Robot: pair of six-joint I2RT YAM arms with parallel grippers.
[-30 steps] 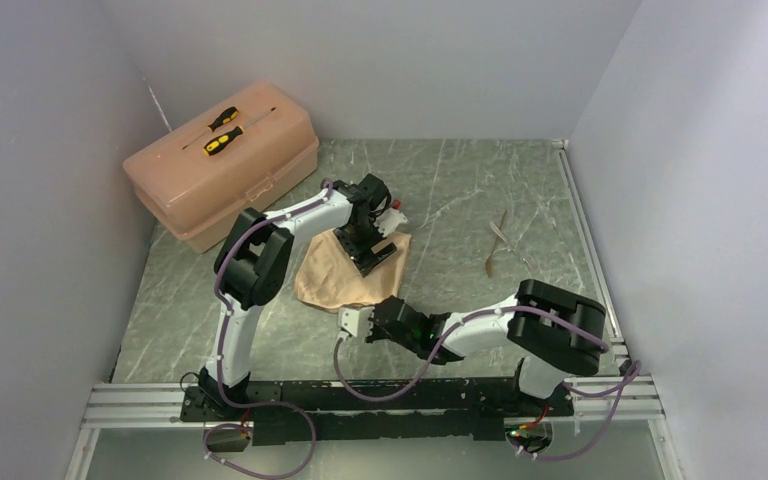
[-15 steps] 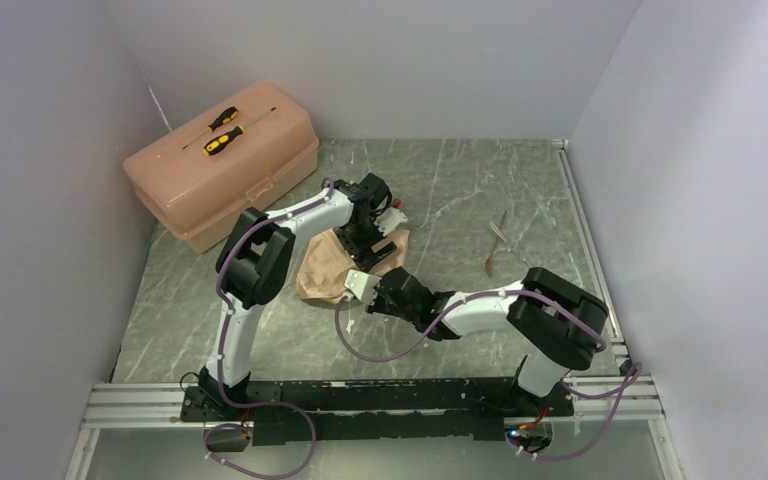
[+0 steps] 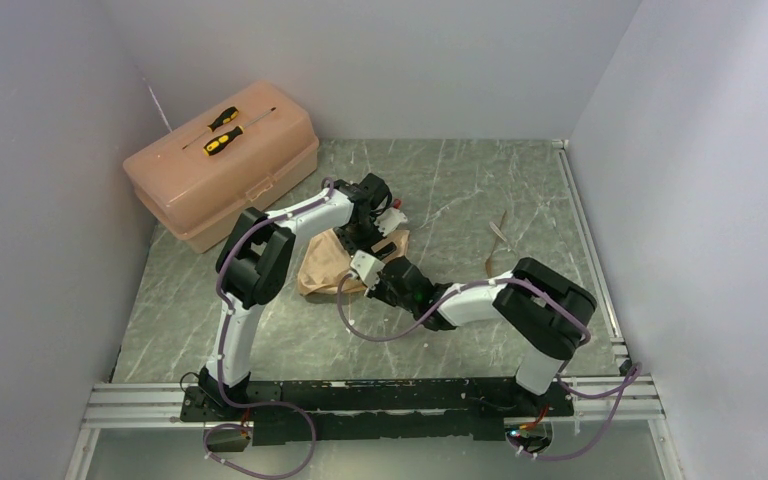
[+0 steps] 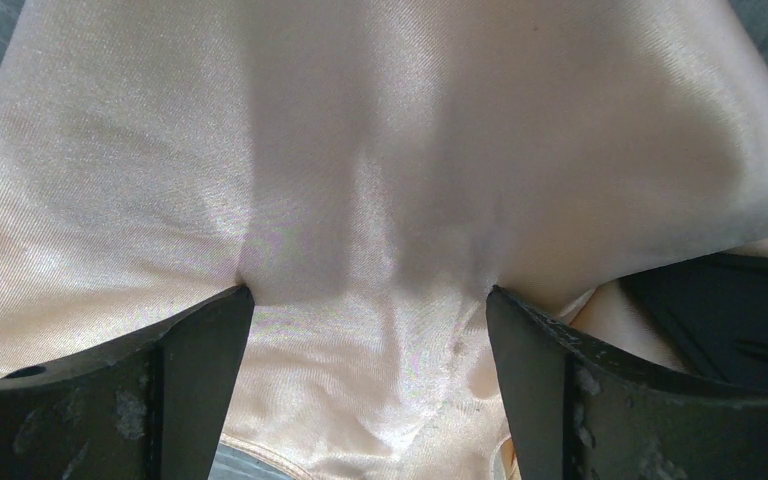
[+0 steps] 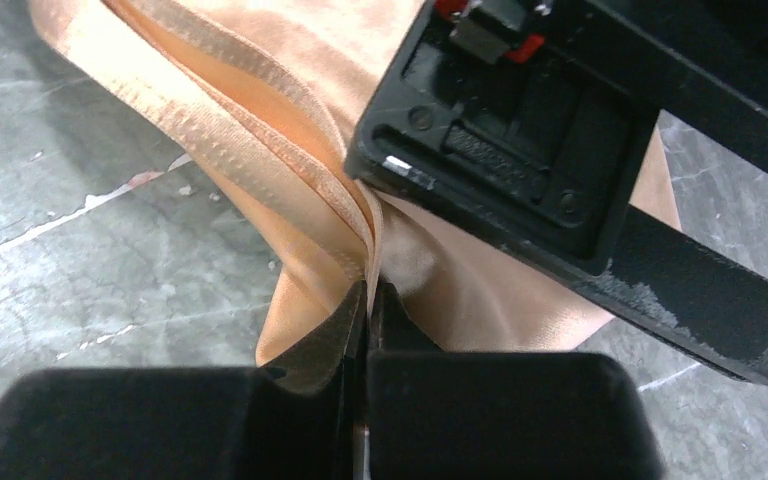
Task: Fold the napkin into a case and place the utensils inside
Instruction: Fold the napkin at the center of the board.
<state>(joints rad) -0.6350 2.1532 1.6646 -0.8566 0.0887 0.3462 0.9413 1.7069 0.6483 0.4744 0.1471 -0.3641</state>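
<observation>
- Napkin [image 3: 328, 268]: peach-tan satin, bunched and partly folded, lying mid-table on the marble-patterned table [image 3: 460, 190], between the two grippers.
- Right gripper [image 5: 368, 300]: jaws fully closed, pinching the doubled hemmed edge [image 5: 290, 150] at the napkin's near-right corner. The hem layers run away from the pinch to the upper left in the wrist view.
- Left gripper [image 4: 368, 292]: jaws spread wide and gripping nothing. Both fingertips [image 4: 222, 320] appear to press down on the satin (creases fan out from each tip), pinning the cloth just beyond the right gripper's pinch.
- Governing relation: the bulk of the napkin lies up and left of the right gripper, with the pinned line close behind the held corner. Any fold probably has to carry that corner over or around the left gripper (little room, by my judgement).
- Utensils [image 3: 496, 245]: thin golden-brown pieces on bare table, well apart to the right of the napkin and nearer the right arm. They are not yet in any case.
</observation>
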